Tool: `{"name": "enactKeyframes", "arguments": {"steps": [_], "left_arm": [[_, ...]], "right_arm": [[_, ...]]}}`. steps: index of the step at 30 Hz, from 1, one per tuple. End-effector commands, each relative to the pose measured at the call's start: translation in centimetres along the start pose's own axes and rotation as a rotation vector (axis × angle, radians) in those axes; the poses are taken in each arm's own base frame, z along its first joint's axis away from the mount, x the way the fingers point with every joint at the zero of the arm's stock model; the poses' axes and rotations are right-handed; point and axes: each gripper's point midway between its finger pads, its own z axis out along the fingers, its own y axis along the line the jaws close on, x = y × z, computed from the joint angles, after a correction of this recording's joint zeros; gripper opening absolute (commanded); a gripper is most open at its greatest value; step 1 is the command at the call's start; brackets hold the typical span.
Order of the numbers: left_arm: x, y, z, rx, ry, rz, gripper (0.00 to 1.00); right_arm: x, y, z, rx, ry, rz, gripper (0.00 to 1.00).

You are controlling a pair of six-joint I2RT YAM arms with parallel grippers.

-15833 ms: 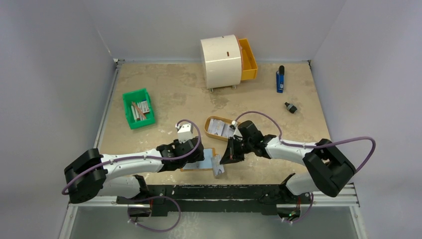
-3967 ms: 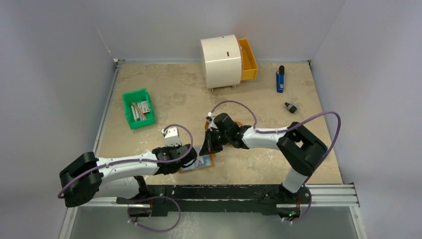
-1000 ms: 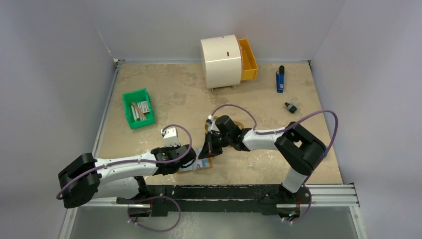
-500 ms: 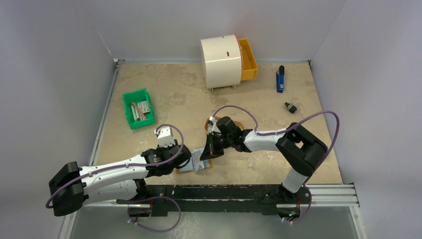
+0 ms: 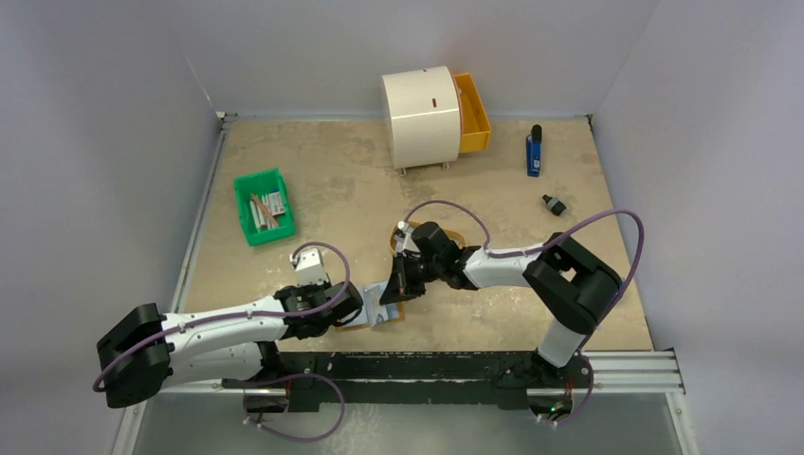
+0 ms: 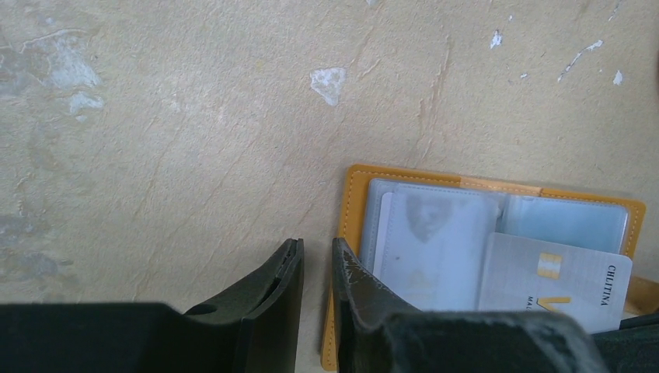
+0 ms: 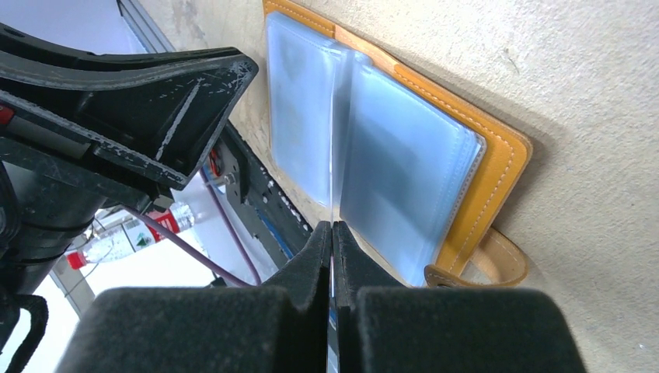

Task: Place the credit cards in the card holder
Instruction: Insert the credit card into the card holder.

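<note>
One card [image 6: 559,280] lies crosswise on open wallet [image 6: 353,203], frame's lower right, beside left gripper [image 6: 317,252], slightly spread, empty; right gripper [image 7: 332,227] pinches the card [image 7: 388,163].

left wrist: holder [image 6: 354,210] bottom edge behind left gripper [image 6: 317,256], card [image 6: 559,276] print cut short | right wrist: holder's near end behind right gripper [image 7: 332,229] | top: holder mostly under both grippers; bin [image 5: 258,177] contents too small

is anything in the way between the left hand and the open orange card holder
Nothing visible does: the left hand sits right at the edge of the open orange-tan leather-like card holder. The right hand pinches a card over it.
</note>
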Motion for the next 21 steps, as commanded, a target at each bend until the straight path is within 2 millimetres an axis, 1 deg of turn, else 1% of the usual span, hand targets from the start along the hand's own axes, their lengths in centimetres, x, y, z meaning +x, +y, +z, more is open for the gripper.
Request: {"name": "enactKeyframes", "arguments": {"steps": [1, 7, 15, 21], "left_arm": [[-0.5, 0.2, 0.2, -0.016, -0.032, -0.016, 0.18], [-0.5, 0.0, 0.3, -0.012, -0.030, -0.010, 0.17], [-0.4, -0.3, 0.3, -0.007, -0.024, -0.001, 0.14], [0.5, -0.4, 0.7, 0.002, 0.001, -0.003, 0.13]], "right_arm": [[-1.3, 2.0, 0.1, -0.067, -0.019, -0.046, 0.00], [-1.5, 2.3, 0.2, -0.074, -0.023, -0.049, 0.00], [-1.6, 2.1, 0.5, -0.074, -0.021, -0.043, 0.00], [-1.7, 2.1, 0.7, -0.077, -0.020, -0.034, 0.00]]}}
